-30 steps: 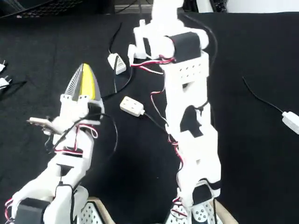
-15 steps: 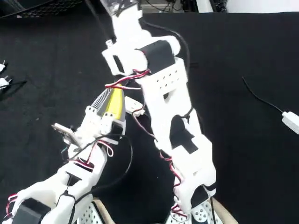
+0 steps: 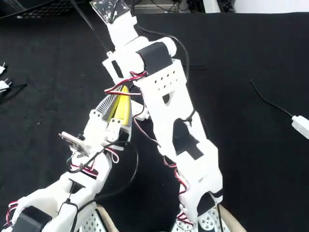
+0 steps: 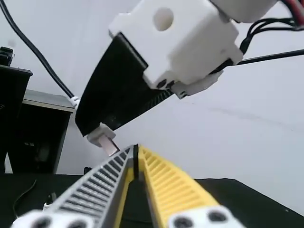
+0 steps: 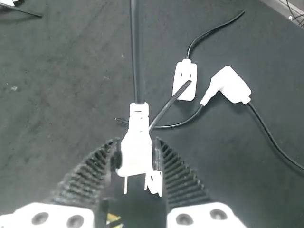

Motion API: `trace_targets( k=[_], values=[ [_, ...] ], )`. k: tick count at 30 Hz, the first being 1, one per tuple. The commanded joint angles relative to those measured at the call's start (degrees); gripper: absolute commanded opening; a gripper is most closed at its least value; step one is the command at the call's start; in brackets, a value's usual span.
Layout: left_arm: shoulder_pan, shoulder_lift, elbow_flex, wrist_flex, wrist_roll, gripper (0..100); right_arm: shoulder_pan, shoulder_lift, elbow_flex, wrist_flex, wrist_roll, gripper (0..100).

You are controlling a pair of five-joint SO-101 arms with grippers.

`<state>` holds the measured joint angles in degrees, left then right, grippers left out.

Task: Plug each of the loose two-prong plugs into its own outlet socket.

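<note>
Over the last second the right arm [image 3: 166,96] has swung across toward the left arm [image 3: 82,179]. The left hand [image 3: 121,94] has come in beneath it, its grey and yellow fingers [image 4: 161,185] pressed tip to tip with nothing between them. The right hand [image 5: 136,145] is clenched on a white two-prong plug [image 5: 135,154]. It holds the plug above the bench [image 5: 57,71], prongs toward the wrist camera, with the black cord [image 5: 137,57] running out ahead.

The bench is covered in black cloth. On it, beyond the held plug, lies a white outlet socket [image 5: 185,80] with two bare slots showing. Just beside it is another white plug [image 5: 229,85] on a black lead. In the high view a further white cord end [image 3: 300,124] lies near the bench's edge. Behind the left hand stand a pale wall [image 4: 247,123] and a dark cabinet [image 4: 21,133].
</note>
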<state>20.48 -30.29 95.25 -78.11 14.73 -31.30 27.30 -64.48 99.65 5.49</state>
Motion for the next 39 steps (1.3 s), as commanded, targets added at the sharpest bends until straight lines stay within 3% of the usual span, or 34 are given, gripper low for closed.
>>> trace_targets(
  k=[1,17,22,32,39],
  values=[
    [0.0,-1.2,1.2,-1.6,-0.6,3,-0.5,-3.6,-0.1,1.5,0.5,1.2],
    [-4.4,-0.5,-0.7,-1.1,-0.4,3,-0.9,-9.5,9.9,1.6,2.9,1.2],
    [-4.4,1.1,-5.1,8.6,-0.4,3,-5.5,-14.7,17.3,-0.1,2.9,1.2],
    [-2.9,1.8,1.2,-6.6,-0.6,3,-1.0,-15.6,18.9,-3.6,2.9,1.2],
    [-0.6,1.8,1.2,-3.4,-4.7,3,-0.5,-14.1,22.0,-6.2,5.1,1.2]
  ],
)
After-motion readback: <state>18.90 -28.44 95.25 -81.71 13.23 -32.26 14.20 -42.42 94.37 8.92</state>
